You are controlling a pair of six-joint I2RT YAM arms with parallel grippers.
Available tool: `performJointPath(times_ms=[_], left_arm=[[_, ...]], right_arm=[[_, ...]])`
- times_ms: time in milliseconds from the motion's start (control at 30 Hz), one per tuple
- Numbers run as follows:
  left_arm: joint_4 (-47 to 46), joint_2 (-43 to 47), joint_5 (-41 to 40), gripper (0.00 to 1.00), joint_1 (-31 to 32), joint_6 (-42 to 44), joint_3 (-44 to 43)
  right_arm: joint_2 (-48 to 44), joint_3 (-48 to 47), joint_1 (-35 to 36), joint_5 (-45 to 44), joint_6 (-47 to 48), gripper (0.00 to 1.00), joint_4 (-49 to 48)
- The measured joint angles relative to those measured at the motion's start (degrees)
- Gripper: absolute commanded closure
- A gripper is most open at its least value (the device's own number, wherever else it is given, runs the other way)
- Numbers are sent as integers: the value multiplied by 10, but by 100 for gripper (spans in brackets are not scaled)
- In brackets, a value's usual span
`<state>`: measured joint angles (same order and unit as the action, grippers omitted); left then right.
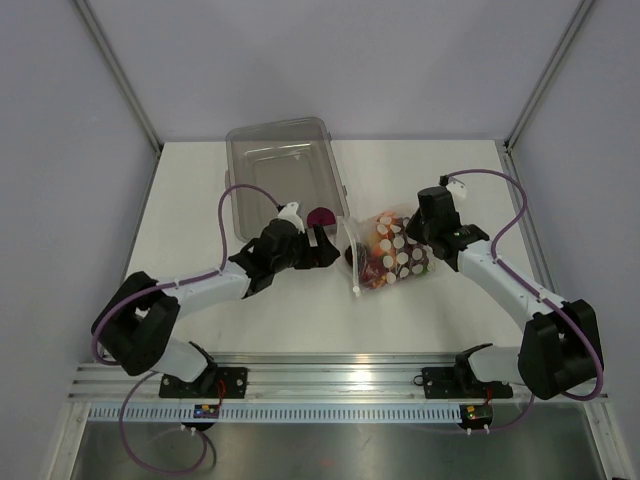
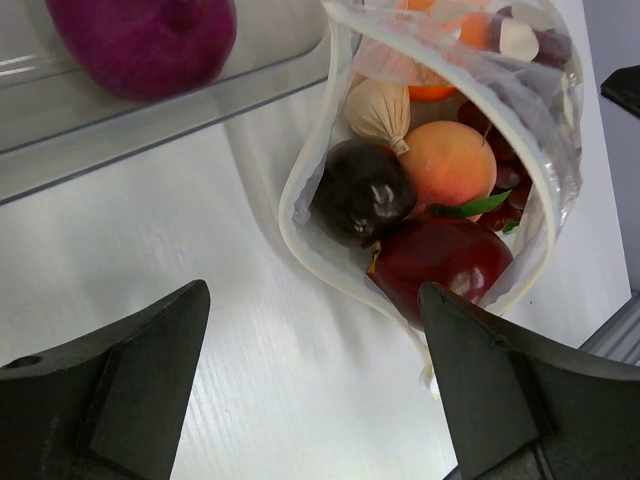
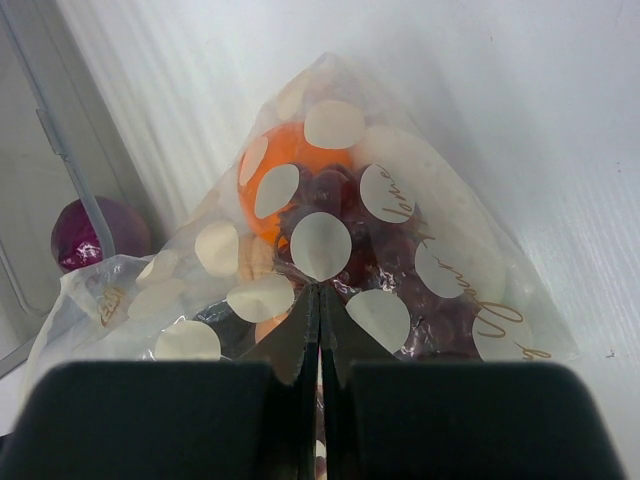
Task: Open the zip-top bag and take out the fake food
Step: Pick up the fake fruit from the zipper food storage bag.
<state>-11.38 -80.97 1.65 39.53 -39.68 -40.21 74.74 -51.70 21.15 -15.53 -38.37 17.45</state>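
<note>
The table (image 1: 200, 200) carries a clear bin (image 1: 260, 160) at its far middle, and the bag (image 1: 395, 255) lies just right of the bin, between the two arms. The bag's mouth gapes toward the left gripper (image 2: 312, 300), so the opening looks done and the step in hand is taking the food out.

The right gripper (image 3: 318, 300) has its fingers pinched together on the film at the bag's far end, holding it up off the table. The left gripper's fingers stand wide apart with nothing between them, hovering over bare table just short of the mouth.

One purple piece (image 2: 140, 40) sits in the bin. The rest is in the bag: a dark red apple (image 2: 440, 260) and a dark plum (image 2: 360, 190) right at the mouth, a peach (image 2: 445, 160) behind them.

The next move likely calls for the left gripper to reach into the mouth and close on the apple or plum without catching the rim.
</note>
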Motion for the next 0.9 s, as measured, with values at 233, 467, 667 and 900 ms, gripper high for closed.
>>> performJointPath(times_ms=[233,467,667,900], left_arm=[[-7,-70,23,14,12,0,-30],[-13,-95,25,14,21,-1,-71],[-19,-128,25,14,27,-17,-96],[-20,-152,22,14,35,-48,-100]], right_arm=[[0,0,0,1,1,98,0],[0,1,0,6,1,99,-1],[0,5,0,16,1,99,-3],[1,8,0,20,0,99,-11]])
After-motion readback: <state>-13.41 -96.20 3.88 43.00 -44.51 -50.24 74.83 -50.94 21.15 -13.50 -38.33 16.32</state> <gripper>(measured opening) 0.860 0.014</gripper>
